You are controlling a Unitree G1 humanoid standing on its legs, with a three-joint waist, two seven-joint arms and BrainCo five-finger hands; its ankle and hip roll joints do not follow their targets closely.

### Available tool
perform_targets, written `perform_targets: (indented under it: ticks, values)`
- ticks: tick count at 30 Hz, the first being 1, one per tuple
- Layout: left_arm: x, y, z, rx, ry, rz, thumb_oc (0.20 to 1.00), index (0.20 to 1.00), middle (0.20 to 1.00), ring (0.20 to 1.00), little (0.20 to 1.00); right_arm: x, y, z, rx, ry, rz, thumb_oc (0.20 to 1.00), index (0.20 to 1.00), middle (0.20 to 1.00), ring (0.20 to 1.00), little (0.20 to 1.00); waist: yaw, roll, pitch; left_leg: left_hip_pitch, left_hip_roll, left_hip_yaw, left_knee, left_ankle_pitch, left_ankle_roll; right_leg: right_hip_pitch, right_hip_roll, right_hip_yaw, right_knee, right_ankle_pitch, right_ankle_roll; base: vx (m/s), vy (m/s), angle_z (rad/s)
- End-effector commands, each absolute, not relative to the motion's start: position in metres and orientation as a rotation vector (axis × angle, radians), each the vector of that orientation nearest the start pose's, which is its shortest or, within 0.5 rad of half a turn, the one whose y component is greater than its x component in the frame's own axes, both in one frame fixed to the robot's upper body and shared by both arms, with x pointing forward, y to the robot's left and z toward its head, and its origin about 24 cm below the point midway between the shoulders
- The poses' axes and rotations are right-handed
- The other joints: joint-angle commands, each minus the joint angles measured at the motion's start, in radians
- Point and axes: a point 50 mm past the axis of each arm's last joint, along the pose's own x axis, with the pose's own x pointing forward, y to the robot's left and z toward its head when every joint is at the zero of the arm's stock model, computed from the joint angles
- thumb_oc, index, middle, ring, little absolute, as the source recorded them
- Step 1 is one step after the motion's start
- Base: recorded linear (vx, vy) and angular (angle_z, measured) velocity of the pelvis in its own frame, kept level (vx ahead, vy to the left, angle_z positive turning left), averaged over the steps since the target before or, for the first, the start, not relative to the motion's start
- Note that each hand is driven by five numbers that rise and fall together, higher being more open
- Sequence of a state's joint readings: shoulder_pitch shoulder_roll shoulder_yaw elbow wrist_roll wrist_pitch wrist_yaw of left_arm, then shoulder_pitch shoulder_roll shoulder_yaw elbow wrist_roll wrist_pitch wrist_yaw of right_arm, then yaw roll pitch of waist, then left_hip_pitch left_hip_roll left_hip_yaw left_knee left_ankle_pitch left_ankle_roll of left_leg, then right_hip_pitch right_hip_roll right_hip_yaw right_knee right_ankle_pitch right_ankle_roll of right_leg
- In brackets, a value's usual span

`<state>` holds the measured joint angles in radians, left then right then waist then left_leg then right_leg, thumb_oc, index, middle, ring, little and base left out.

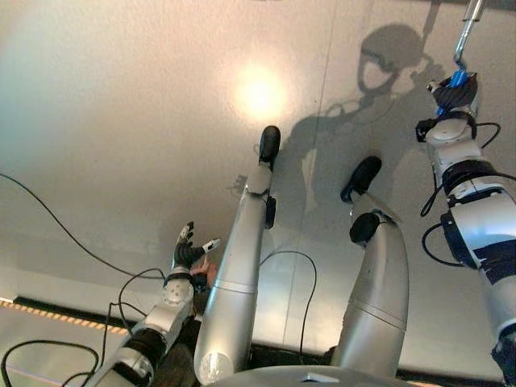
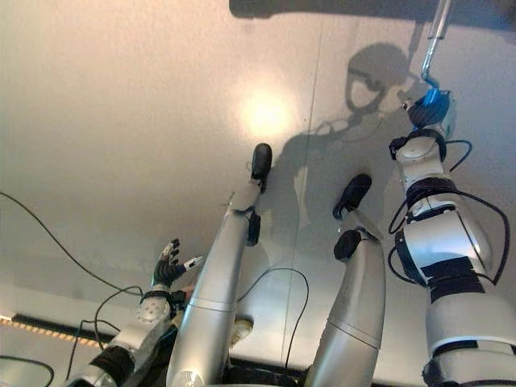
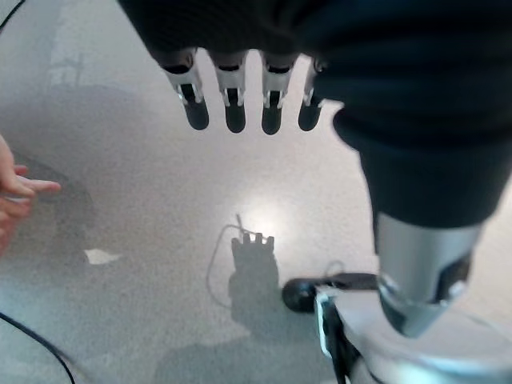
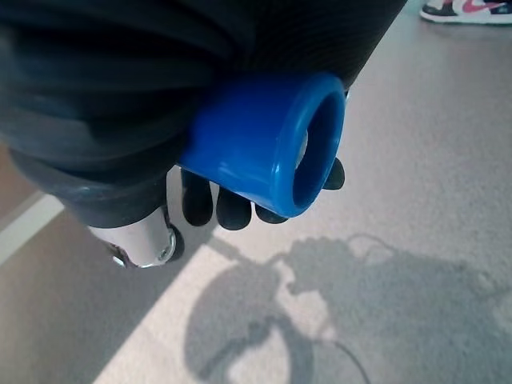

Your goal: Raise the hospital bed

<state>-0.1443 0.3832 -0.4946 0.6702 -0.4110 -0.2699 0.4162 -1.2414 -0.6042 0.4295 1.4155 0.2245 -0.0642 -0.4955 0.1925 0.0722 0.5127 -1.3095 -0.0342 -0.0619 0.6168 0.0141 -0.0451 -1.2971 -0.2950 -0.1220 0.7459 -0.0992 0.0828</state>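
1. The right hand [image 1: 453, 95] is reached far forward, its fingers [image 4: 234, 210] curled round the blue handle [image 4: 268, 144] of a silver crank rod [image 1: 467, 28] that runs on away from the hand
2. The left hand [image 1: 188, 252] hangs low beside the robot, fingers [image 3: 233, 108] straight and spread, holding nothing
3. A person's hand [image 3: 14, 196] shows near the left hand, over the grey floor [image 1: 121, 121]

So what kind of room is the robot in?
Probably an indoor hall or ward with a smooth, shiny grey floor. The right hand has its fingers round a blue handle on a metal crank rod, as hand-cranked hospital beds have.
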Motion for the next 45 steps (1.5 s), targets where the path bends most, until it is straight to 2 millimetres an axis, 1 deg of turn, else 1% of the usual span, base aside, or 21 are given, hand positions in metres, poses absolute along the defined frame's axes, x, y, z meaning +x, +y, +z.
perform_targets:
  ticks: [1,4,5,7,8,9,12,13,14,18,21,22,23,24,25,28,30,35,36,39,45]
  values:
    - [0.231,0.187,-0.063,0.172,0.374,0.202,1.0,1.0,1.0,1.0,1.0,0.394,-0.303,0.206,-0.73,0.005,-0.701,0.2,0.2,0.2,0.2,0.2,0.013,0.14,0.007,-0.029,0.02,-0.03,0.018,-0.046,-0.053,-0.004,0.0,0.003,0.022,-0.021,0.075,0.0,0.0,0.0]
    - [0.234,0.186,-0.062,0.173,0.368,0.205,1.0,1.0,1.0,1.0,1.0,0.402,-0.285,0.208,-0.743,-0.018,-0.657,0.2,0.2,0.2,0.2,0.2,0.018,0.145,0.007,-0.033,0.016,-0.03,0.017,-0.045,-0.053,-0.006,-0.003,0.001,0.022,-0.021,0.075,0.0,0.021,0.0]
    - [0.234,0.186,-0.062,0.169,0.369,0.211,1.0,1.0,1.0,1.0,1.0,0.407,-0.271,0.207,-0.75,-0.034,-0.621,0.2,0.2,0.2,0.2,0.2,0.021,0.146,0.007,-0.032,0.013,-0.031,0.013,-0.043,-0.053,-0.005,-0.004,-0.001,0.019,-0.021,0.075,0.0,0.0,0.0]
    - [0.235,0.187,-0.061,0.173,0.365,0.214,1.0,1.0,1.0,1.0,1.0,0.409,-0.263,0.206,-0.751,-0.043,-0.599,0.2,0.2,0.2,0.2,0.2,0.022,0.146,0.007,-0.032,0.012,-0.032,0.013,-0.043,-0.052,-0.004,-0.004,-0.001,0.017,-0.02,0.075,0.0,0.008,0.02]
    - [0.237,0.188,-0.061,0.176,0.363,0.222,1.0,1.0,1.0,1.0,1.0,0.415,-0.242,0.205,-0.745,-0.073,-0.543,0.2,0.2,0.2,0.2,0.2,0.022,0.143,0.007,-0.032,0.011,-0.031,0.012,-0.042,-0.052,-0.005,-0.004,0.0,0.015,-0.019,0.075,0.0,0.016,0.04]
    - [0.237,0.188,-0.061,0.176,0.364,0.223,1.0,1.0,1.0,1.0,1.0,0.415,-0.242,0.204,-0.745,-0.073,-0.543,0.2,0.2,0.2,0.2,0.2,0.021,0.142,0.007,-0.032,0.011,-0.031,0.012,-0.042,-0.052,-0.005,-0.004,0.0,0.015,-0.019,0.075,0.0,0.0,0.0]
    - [0.238,0.19,-0.061,0.177,0.362,0.234,1.0,1.0,1.0,1.0,1.0,0.421,-0.21,0.202,-0.748,-0.113,-0.452,0.2,0.2,0.2,0.2,0.2,0.02,0.138,0.007,-0.028,0.009,-0.028,0.007,-0.041,-0.05,-0.004,-0.004,0.001,0.009,-0.014,0.074,0.0,0.025,-0.01]
    - [0.239,0.19,-0.059,0.173,0.355,0.243,1.0,1.0,1.0,1.0,1.0,0.424,-0.186,0.199,-0.736,-0.146,-0.382,0.2,0.2,0.2,0.2,0.2,0.019,0.134,0.007,-0.025,0.008,-0.029,0.004,-0.039,-0.05,0.0,-0.003,0.001,0.001,-0.011,0.074,0.0,0.0,0.0]
    - [0.239,0.19,-0.059,0.173,0.355,0.244,1.0,1.0,1.0,1.0,1.0,0.424,-0.185,0.198,-0.736,-0.146,-0.381,0.2,0.2,0.2,0.2,0.2,0.018,0.133,0.007,-0.024,0.009,-0.029,0.003,-0.039,-0.05,0.0,-0.003,0.001,0.001,-0.011,0.074,0.0,0.0,0.0]
    - [0.238,0.194,-0.061,0.167,0.362,0.266,1.0,1.0,1.0,1.0,1.0,0.424,-0.138,0.191,-0.725,-0.2,-0.238,0.2,0.2,0.2,0.2,0.2,0.013,0.124,0.007,-0.017,0.007,-0.03,-0.006,-0.036,-0.05,0.008,-0.003,0.001,-0.011,-0.009,0.073,0.0,0.006,-0.02]
    - [0.235,0.199,-0.064,0.175,0.381,0.286,1.0,1.0,1.0,1.0,1.0,0.42,-0.1,0.183,-0.702,-0.239,-0.121,0.2,0.2,0.2,0.2,0.2,0.006,0.114,0.007,-0.013,0.007,-0.029,-0.006,-0.035,-0.051,0.01,-0.001,0.006,-0.015,-0.004,0.072,0.0,0.0,0.0]
    - [0.234,0.201,-0.065,0.18,0.389,0.293,1.0,1.0,1.0,1.0,1.0,0.414,-0.074,0.179,-0.685,-0.28,-0.037,0.2,0.2,0.2,0.2,0.2,0.0,0.107,0.007,-0.01,0.009,-0.028,-0.009,-0.034,-0.051,0.012,0.001,0.007,-0.018,-0.003,0.071,-0.01,0.02,-0.05]
    - [0.234,0.201,-0.065,0.18,0.389,0.294,1.0,1.0,1.0,1.0,1.0,0.414,-0.074,0.179,-0.685,-0.28,-0.036,0.2,0.2,0.2,0.2,0.2,-0.001,0.106,0.007,-0.01,0.009,-0.028,-0.009,-0.034,-0.051,0.012,0.001,0.008,-0.018,-0.003,0.071,0.0,0.013,-0.07]
    - [0.231,0.203,-0.066,0.183,0.395,0.304,1.0,1.0,1.0,1.0,1.0,0.407,-0.052,0.177,-0.633,-0.315,0.037,0.2,0.2,0.2,0.2,0.2,-0.009,0.099,0.007,-0.007,0.01,-0.027,-0.011,-0.032,-0.052,0.013,0.002,0.009,-0.019,-0.003,0.068,0.0,0.0,-0.06]
    - [0.231,0.203,-0.066,0.183,0.396,0.304,1.0,1.0,1.0,1.0,1.0,0.407,-0.051,0.177,-0.633,-0.315,0.037,0.2,0.2,0.2,0.2,0.2,-0.01,0.098,0.007,-0.006,0.01,-0.027,-0.011,-0.032,-0.052,0.013,0.002,0.009,-0.019,-0.003,0.068,0.0,-0.004,-0.03]
    - [0.227,0.208,-0.07,0.195,0.416,0.319,1.0,1.0,1.0,1.0,1.0,0.39,-0.014,0.183,-0.527,-0.403,0.171,0.2,0.2,0.2,0.2,0.2,-0.024,0.079,0.007,0.004,0.015,-0.026,-0.017,-0.028,-0.054,0.018,0.005,0.012,-0.023,-0.003,0.066,0.0,0.0,0.0]
    - [0.223,0.211,-0.073,0.204,0.435,0.326,1.0,1.0,1.0,1.0,1.0,0.379,0.0,0.189,-0.463,-0.46,0.227,0.2,0.2,0.2,0.2,0.2,-0.034,0.067,0.007,0.014,0.022,-0.024,-0.025,-0.025,-0.056,0.027,0.008,0.013,-0.03,-0.001,0.064,0.0,-0.007,-0.05]
    - [0.212,0.219,-0.081,0.241,0.484,0.337,1.0,1.0,1.0,1.0,1.0,0.353,0.015,0.213,-0.249,-0.591,0.339,0.2,0.2,0.2,0.2,0.2,-0.061,0.035,0.007,0.075,0.037,-0.011,-0.044,-0.023,-0.058,0.078,0.017,0.023,-0.053,0.009,0.063,0.0,-0.009,-0.03]
    - [0.208,0.221,-0.084,0.251,0.502,0.337,1.0,1.0,1.0,1.0,1.0,0.347,0.01,0.224,-0.174,-0.637,0.345,0.2,0.2,0.2,0.2,0.2,-0.07,0.026,0.007,0.105,0.041,-0.006,-0.053,-0.023,-0.057,0.103,0.02,0.025,-0.062,0.012,0.065,0.0,0.0,0.0]
    - [0.204,0.222,-0.088,0.262,0.522,0.328,1.0,1.0,1.0,1.0,1.0,0.343,0.0,0.234,-0.106,-0.68,0.337,0.2,0.2,0.2,0.2,0.2,-0.08,0.019,0.007,0.142,0.044,0.001,-0.068,-0.021,-0.057,0.139,0.027,0.03,-0.077,0.014,0.066,-0.03,-0.011,-0.06]
    - [0.194,0.223,-0.095,0.265,0.565,0.305,1.0,1.0,1.0,1.0,1.0,0.343,-0.039,0.246,-0.039,-0.735,0.277,0.2,0.2,0.2,0.2,0.2,-0.1,0.012,0.007,0.261,0.052,0.013,-0.112,-0.013,-0.064,0.244,0.036,0.033,-0.124,0.025,0.068,-0.02,-0.013,-0.01]
